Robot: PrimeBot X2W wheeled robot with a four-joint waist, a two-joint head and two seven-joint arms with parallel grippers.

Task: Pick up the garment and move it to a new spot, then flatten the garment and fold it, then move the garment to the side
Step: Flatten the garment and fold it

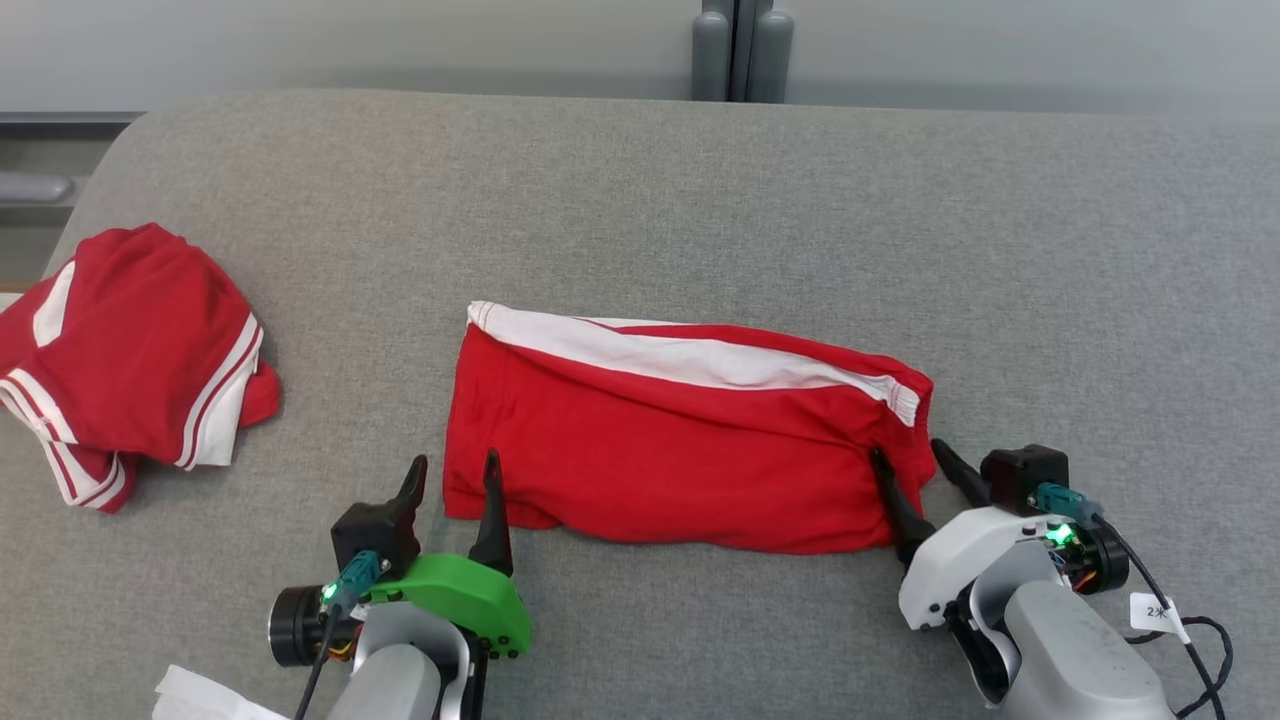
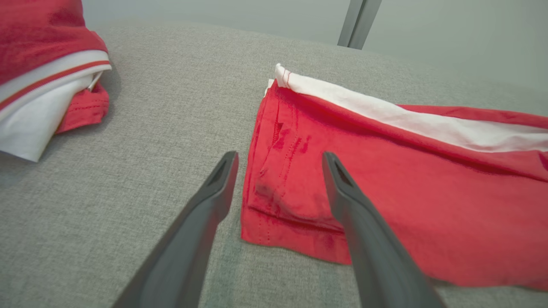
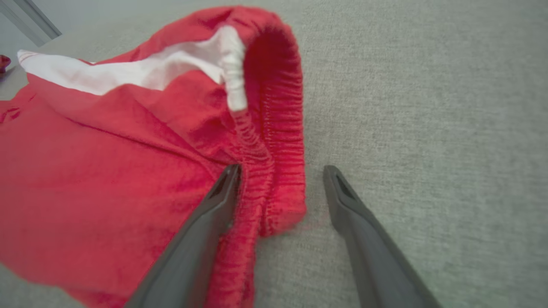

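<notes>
The folded red-and-white cloth shorts lie left to right, my open left hand straddling their near-left corner, my open right hand their near-right.

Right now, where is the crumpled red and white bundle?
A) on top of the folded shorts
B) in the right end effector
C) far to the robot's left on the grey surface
C: the crumpled red-and-white garment lies near the left edge of the grey surface, apart from the folded red shorts.
</notes>
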